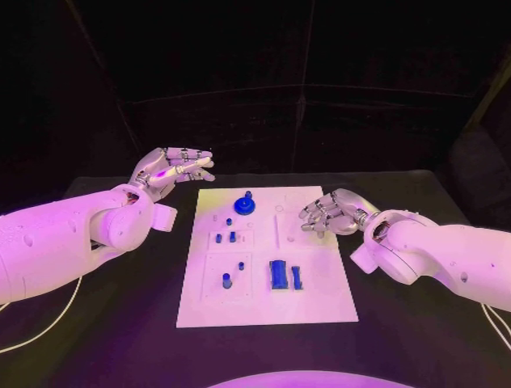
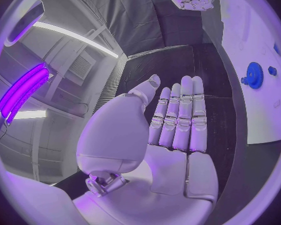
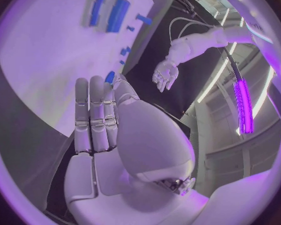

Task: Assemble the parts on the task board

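The white task board lies in the middle of the table. On its far part stands a blue gear with a knob. Small blue pegs sit below it, and two blue blocks lie nearer me. My left hand hovers off the board's far left corner with its fingers stretched out straight and nothing in it. My right hand hangs at the board's right edge, level with the gear, fingers side by side and empty.
Black table surrounds the board on all sides. A thin pale cable trails on the table under my left arm. The board has bare white area near its front edge.
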Controlling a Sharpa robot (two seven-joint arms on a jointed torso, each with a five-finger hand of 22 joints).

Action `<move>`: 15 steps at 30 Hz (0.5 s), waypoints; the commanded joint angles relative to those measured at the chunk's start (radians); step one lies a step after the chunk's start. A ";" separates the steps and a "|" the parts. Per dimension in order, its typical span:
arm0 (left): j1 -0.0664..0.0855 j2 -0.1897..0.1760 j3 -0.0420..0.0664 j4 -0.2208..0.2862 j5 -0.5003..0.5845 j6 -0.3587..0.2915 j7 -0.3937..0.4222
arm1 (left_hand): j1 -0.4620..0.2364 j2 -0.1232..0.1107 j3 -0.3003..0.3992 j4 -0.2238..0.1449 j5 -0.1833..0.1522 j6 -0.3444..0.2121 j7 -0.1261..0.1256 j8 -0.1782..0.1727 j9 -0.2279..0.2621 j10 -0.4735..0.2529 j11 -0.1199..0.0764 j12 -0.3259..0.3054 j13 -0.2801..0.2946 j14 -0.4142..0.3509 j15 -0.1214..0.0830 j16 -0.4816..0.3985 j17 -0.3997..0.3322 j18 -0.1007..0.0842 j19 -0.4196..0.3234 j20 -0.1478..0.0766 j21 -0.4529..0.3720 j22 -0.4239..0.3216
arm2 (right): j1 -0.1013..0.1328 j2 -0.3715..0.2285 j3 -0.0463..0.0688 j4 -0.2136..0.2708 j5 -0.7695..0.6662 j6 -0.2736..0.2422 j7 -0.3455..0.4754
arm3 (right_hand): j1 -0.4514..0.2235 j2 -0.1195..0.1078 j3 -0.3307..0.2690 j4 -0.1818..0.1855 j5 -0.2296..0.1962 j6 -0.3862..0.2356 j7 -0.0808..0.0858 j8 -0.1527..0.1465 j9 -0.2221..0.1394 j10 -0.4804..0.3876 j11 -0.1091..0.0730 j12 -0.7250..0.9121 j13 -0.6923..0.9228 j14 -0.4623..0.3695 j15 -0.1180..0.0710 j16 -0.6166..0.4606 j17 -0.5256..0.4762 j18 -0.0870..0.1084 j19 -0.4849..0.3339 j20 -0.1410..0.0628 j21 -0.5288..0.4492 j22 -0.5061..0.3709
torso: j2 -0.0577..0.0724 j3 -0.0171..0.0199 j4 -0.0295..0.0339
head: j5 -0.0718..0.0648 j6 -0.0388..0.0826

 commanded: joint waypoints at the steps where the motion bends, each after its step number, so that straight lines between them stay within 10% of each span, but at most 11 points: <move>1: -0.002 0.010 -0.001 -0.018 0.071 -0.033 0.067 | 0.012 0.002 -0.001 0.007 0.006 0.002 -0.002 -0.011 -0.001 0.006 0.004 -0.028 -0.001 -0.003 0.017 -0.102 -0.039 0.005 -0.032 0.023 -0.059 -0.054 | 0.012 0.036 0.005 -0.078 0.388 0.043 0.284 | 0.022 0.006 0.023 0.010 -0.010 -0.022 0.015 -0.027 -0.041 -0.013 0.029 -0.129 -0.153 -0.080 0.034 -0.188 -0.118 0.001 -0.076 0.029 -0.125 -0.078 | -0.015 -0.0015 -0.0055 | 0.003 0.026; 7: -0.012 0.063 -0.003 -0.079 0.109 -0.075 0.089 | 0.019 0.003 -0.027 0.022 0.006 -0.014 0.003 -0.052 -0.003 -0.013 0.023 -0.092 -0.002 -0.007 0.052 -0.273 -0.102 0.005 -0.101 0.060 -0.169 -0.163 | 0.023 0.146 0.037 -0.272 0.490 0.098 0.378 | -0.013 -0.021 0.038 0.027 -0.027 -0.028 0.025 -0.025 -0.168 0.027 0.064 -0.329 -0.505 -0.094 0.105 -0.514 -0.362 0.021 -0.065 0.106 -0.397 -0.293 | -0.023 -0.0006 0.0005 | -0.005 0.060; 14: -0.020 0.123 -0.003 -0.137 0.123 -0.126 0.094 | 0.019 0.013 -0.098 0.035 0.006 -0.055 -0.025 -0.077 -0.003 -0.100 0.071 -0.097 -0.002 -0.036 0.094 -0.388 -0.129 0.008 -0.263 0.106 -0.210 -0.261 | 0.026 0.207 0.046 -0.380 0.513 0.117 0.412 | -0.065 -0.002 0.062 -0.058 -0.027 -0.019 0.028 -0.023 -0.280 0.056 0.075 -0.375 -0.681 -0.043 0.117 -0.635 -0.500 0.023 0.000 0.134 -0.581 -0.462 | -0.023 0.0035 0.0047 | -0.012 0.088; 15: -0.019 0.112 -0.004 -0.123 0.087 -0.069 0.055 | -0.386 0.075 -0.149 0.013 -0.077 -0.341 -0.071 -0.140 -0.067 -0.397 0.011 -0.158 -0.064 -0.336 0.039 -0.425 -0.194 -0.053 -0.462 0.019 -0.271 -0.320 | 0.024 0.199 0.044 -0.362 0.439 0.072 0.332 | -0.522 -0.021 0.083 -0.100 -0.065 -0.300 -0.031 -0.087 -0.314 -0.268 0.026 -0.442 -0.689 -0.375 0.078 -0.713 -0.516 -0.043 -0.275 0.059 -0.623 -0.544 | -0.023 0.0003 0.0011 | -0.012 0.077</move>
